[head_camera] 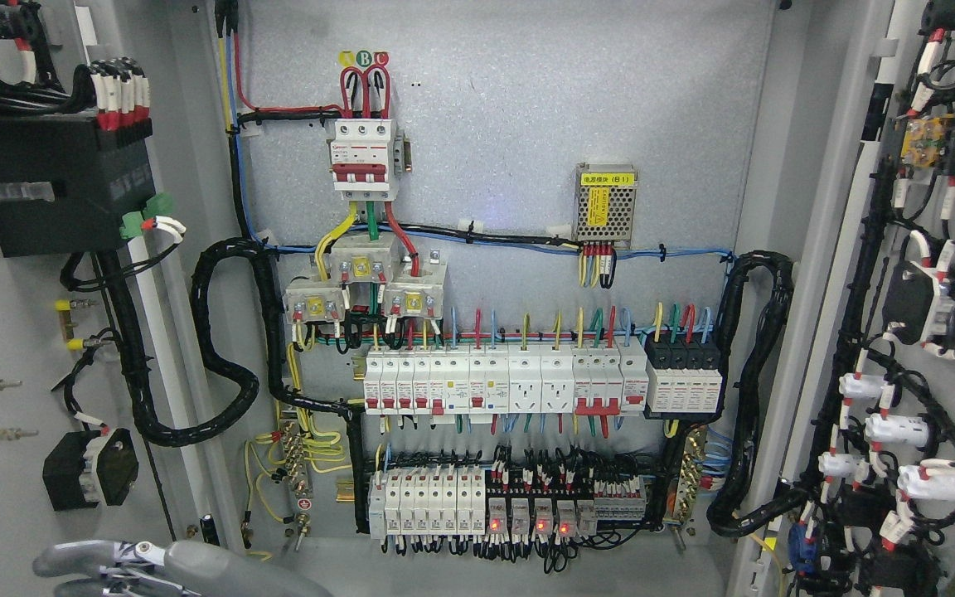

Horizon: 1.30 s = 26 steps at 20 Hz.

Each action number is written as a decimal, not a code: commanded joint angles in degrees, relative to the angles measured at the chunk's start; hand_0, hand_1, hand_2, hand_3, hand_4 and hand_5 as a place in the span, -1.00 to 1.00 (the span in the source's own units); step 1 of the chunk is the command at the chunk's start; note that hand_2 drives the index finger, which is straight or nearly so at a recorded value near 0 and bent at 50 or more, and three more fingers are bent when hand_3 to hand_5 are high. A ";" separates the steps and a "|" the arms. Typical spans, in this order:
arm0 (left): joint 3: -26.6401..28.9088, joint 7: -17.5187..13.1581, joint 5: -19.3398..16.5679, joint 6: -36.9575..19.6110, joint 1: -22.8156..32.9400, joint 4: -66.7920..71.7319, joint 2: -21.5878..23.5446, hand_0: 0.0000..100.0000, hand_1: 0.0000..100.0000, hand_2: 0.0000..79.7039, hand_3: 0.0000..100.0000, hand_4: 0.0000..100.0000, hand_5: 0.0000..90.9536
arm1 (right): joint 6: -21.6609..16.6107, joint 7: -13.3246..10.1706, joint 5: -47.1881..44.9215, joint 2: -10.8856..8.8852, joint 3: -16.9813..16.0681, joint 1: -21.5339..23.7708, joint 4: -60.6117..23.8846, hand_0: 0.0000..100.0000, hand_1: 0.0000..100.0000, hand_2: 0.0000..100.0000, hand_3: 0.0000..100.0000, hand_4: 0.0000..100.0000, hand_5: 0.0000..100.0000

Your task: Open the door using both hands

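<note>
The electrical cabinet stands wide open. Its left door [13, 332] is swung out to the left, and its inner face carries a black module and wiring. On the other side, the right door [925, 332] is swung out to the right, with its inner face full of black and white components. My left hand [104, 565] shows only at the bottom edge, low in front of the left door. A grey finger [67, 557] stretches out to the left, holding nothing and touching neither door. My right hand is out of view.
The grey back panel [527, 124] holds a white three-pole breaker [364, 157] with a red switch, a small power supply [606, 205], two rows of white breakers [502, 381] and black cable looms [220, 348] that run to both doors.
</note>
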 commanded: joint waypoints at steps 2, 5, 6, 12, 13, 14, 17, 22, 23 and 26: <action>0.09 -1.32 0.00 -1.60 7.59 -30.82 3.06 -0.41 -1.00 -0.93 -0.95 -0.93 -1.00 | -3.73 -0.20 5.72 -2.27 -7.72 11.19 -9.67 -0.56 -1.00 -1.00 -1.00 -1.00 -1.00; 0.09 -8.60 -0.09 -1.69 11.29 -43.83 4.47 -0.41 -1.00 -0.93 -0.95 -0.93 -1.00 | -6.80 -0.11 9.84 -4.99 -11.67 16.03 -11.70 -0.56 -1.00 -1.00 -1.00 -1.00 -1.00; 0.09 -11.41 0.00 -1.69 12.43 -47.88 4.65 -0.41 -1.00 -0.93 -0.95 -0.93 -1.00 | -8.21 -0.02 10.90 -6.57 -12.90 17.61 -12.23 -0.56 -1.00 -1.00 -1.00 -1.00 -1.00; -0.35 -15.22 0.17 -1.69 19.46 -70.99 6.58 -0.41 -1.00 -0.93 -0.95 -0.93 -1.00 | -19.72 -0.20 14.50 -16.59 -16.42 28.85 -14.08 -0.56 -1.00 -1.00 -1.00 -1.00 -1.00; -0.35 -15.57 0.17 -1.69 19.82 -74.08 6.93 -0.41 -1.00 -0.93 -0.95 -0.93 -1.00 | -21.74 -0.20 16.17 -18.09 -16.87 30.79 -14.08 -0.56 -1.00 -1.00 -1.00 -1.00 -1.00; -0.35 -16.18 0.17 -1.69 20.08 -77.24 7.28 -0.41 -1.00 -0.93 -0.95 -0.93 -1.00 | -24.02 -0.20 17.58 -19.58 -17.05 32.38 -13.99 -0.56 -1.00 -1.00 -1.00 -1.00 -1.00; -0.62 -20.22 0.17 -1.69 21.40 -84.20 7.99 -0.41 -1.00 -0.93 -0.95 -0.92 -1.00 | -32.10 -0.37 22.85 -23.27 -17.40 38.26 -12.86 -0.56 -1.00 -1.00 -1.00 -1.00 -1.00; -0.79 -23.30 0.18 -2.21 21.76 -94.48 10.01 -0.41 -1.00 -0.93 -0.95 -0.93 -1.00 | -36.96 -0.72 23.22 -24.78 -20.55 45.91 -10.22 -0.56 -1.00 -1.00 -1.00 -1.00 -1.00; -0.79 -23.74 0.17 -3.09 21.76 -95.89 10.01 -0.41 -1.00 -0.93 -0.95 -0.93 -1.00 | -37.57 -0.90 23.22 -24.78 -21.96 47.06 -9.52 -0.56 -1.00 -1.00 -1.00 -1.00 -1.00; -0.70 -24.62 0.09 -6.86 21.76 -98.63 10.10 -0.41 -1.00 -0.93 -0.95 -0.93 -1.00 | -40.29 -1.34 23.39 -24.78 -26.00 51.36 -7.93 -0.56 -1.00 -1.00 -1.00 -1.00 -1.00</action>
